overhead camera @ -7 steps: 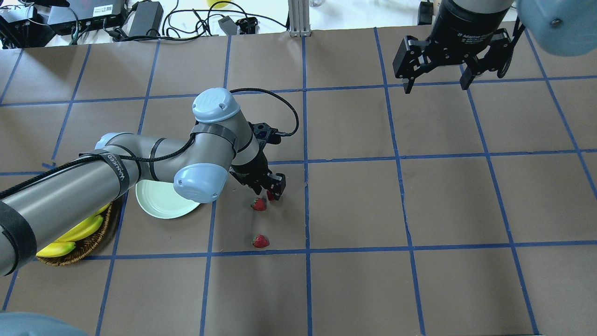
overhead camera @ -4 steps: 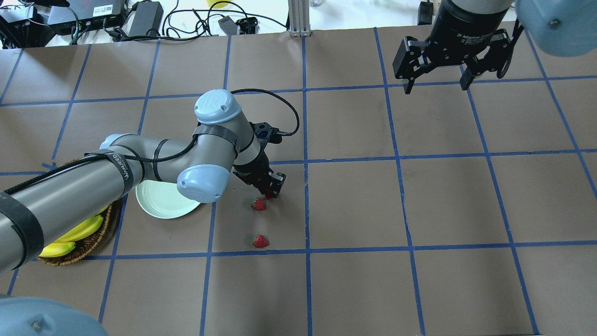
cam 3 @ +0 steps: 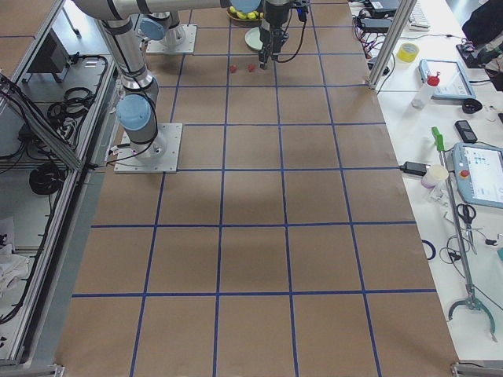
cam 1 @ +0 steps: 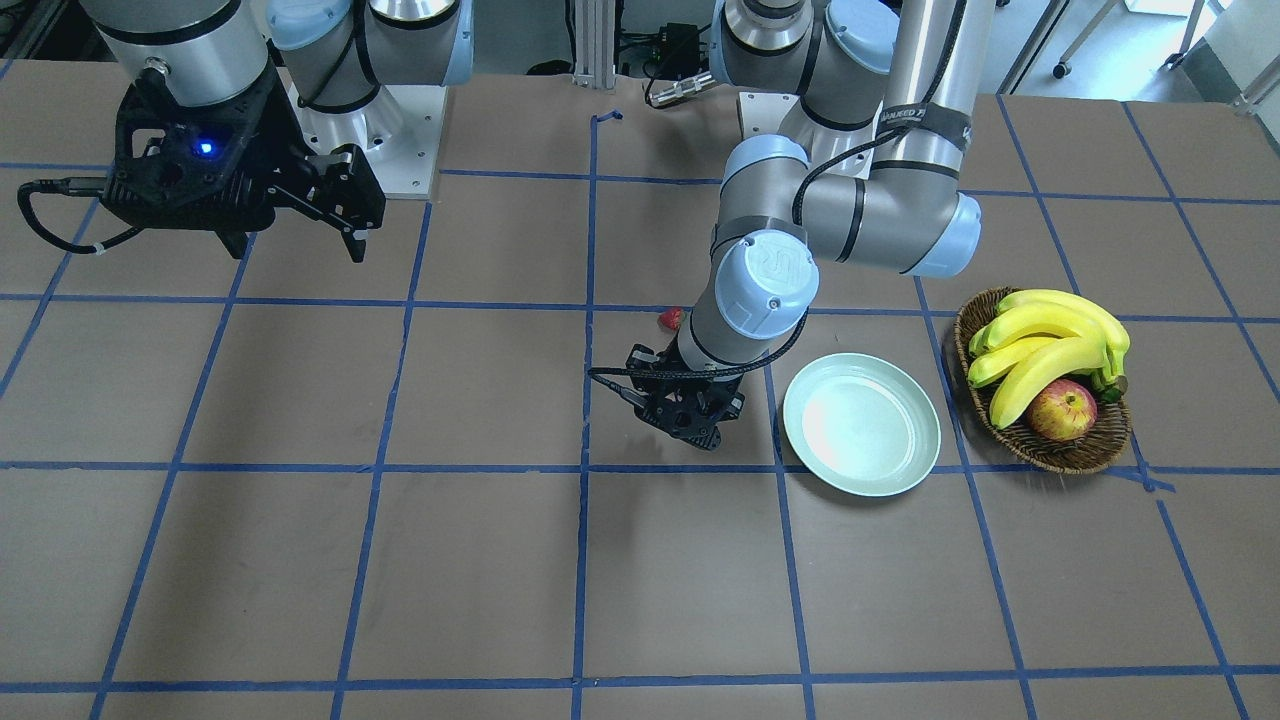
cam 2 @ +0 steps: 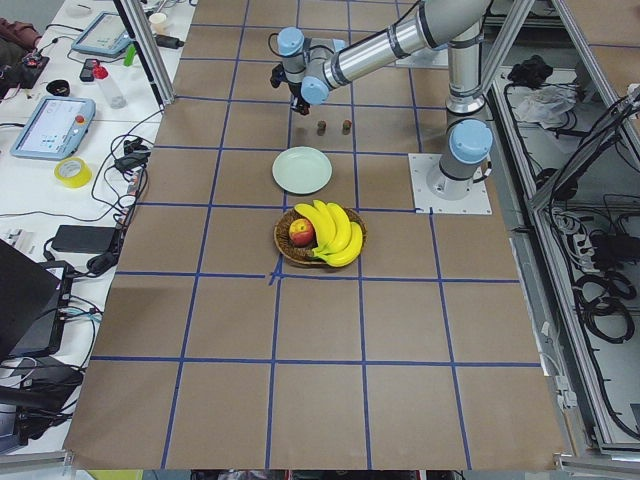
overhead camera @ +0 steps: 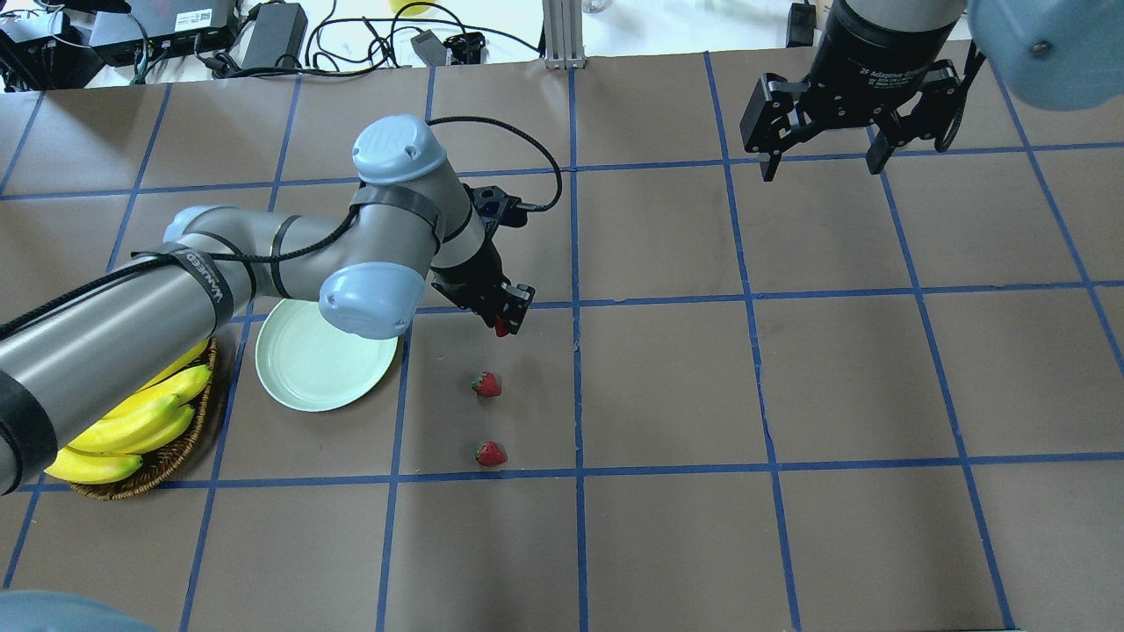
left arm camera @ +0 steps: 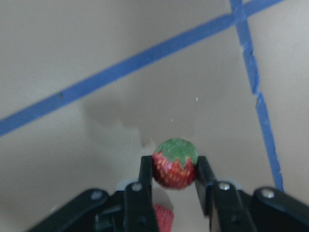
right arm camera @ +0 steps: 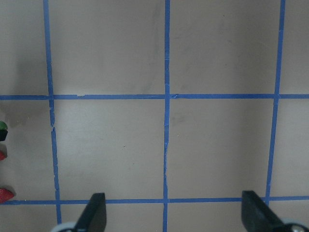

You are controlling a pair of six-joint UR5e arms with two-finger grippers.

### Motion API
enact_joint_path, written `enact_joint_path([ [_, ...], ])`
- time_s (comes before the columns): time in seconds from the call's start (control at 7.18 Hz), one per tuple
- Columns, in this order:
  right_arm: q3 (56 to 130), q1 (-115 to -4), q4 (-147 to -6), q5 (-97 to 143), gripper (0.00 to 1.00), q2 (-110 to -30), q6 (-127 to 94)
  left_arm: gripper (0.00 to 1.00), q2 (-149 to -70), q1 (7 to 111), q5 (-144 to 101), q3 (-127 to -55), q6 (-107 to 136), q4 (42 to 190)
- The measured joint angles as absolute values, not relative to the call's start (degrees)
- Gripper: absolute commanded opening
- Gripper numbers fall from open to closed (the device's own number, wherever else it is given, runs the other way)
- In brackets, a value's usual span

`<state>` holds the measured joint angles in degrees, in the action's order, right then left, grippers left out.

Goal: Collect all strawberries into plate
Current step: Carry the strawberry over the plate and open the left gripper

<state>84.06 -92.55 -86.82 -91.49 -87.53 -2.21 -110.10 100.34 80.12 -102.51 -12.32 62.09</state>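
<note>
Surface: table (overhead camera: pixel 834 377) covered in brown paper and marked into squares by blue tape lines (overhead camera: pixel 667 301), with cables (overhead camera: pixel 351 35) along the top edge of the overhead view. Item 1: left gripper (overhead camera: pixel 502 316), centre-left of the overhead view, clamped on one strawberry (left arm camera: pixel 175 164). The red body is pinched from both sides and the green cap faces the wrist camera. The berry is held over bare paper, just off a tape line, to the right of the plate and apart from it. Item 2: two more strawberries lying on the paper below that gripper in the overhead view. One (overhead camera: pixel 486 384) is near it, and the other (overhead camera: pixel 490 453) is lower, just above the next tape line. Both are apart from the plate. Item 3: plate (overhead camera: pixel 307 373), round, pale green, left of centre, its upper edge hidden under the left arm's elbow. Item 4: wicker basket (overhead camera: pixel 162 461), lower left, just beside the plate, holding bananas (overhead camera: pixel 132 421) and an apple (cam 1: pixel 1062 410). Item 5: right gripper (overhead camera: pixel 822 165), upper right, fingers spread wide apart.
</note>
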Motion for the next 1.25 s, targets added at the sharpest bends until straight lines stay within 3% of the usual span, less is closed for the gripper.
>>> enact_joint_path([
  [0.42, 84.11, -92.58, -86.75, -91.49, 1.00, -87.54, -2.53, 0.00, -108.49, 92.90, 84.85, -96.19, -18.36, 70.76],
  [0.98, 84.23, -92.65, -86.75, -91.53, 1.00, -87.57, -2.63, 0.00, -108.02, 78.66, 89.41, -104.77, -33.32, 71.25],
  [1.11, 84.26, -92.67, -86.75, -91.52, 1.00, -87.57, -2.63, 0.84, -108.34, 76.55, 91.14, -106.26, -34.82, 71.11],
  [1.25, 84.28, -92.68, -86.75, -91.48, 1.00, -87.56, -2.64, 1.00, -108.61, 75.46, 91.89, -106.90, -35.42, 71.07],
])
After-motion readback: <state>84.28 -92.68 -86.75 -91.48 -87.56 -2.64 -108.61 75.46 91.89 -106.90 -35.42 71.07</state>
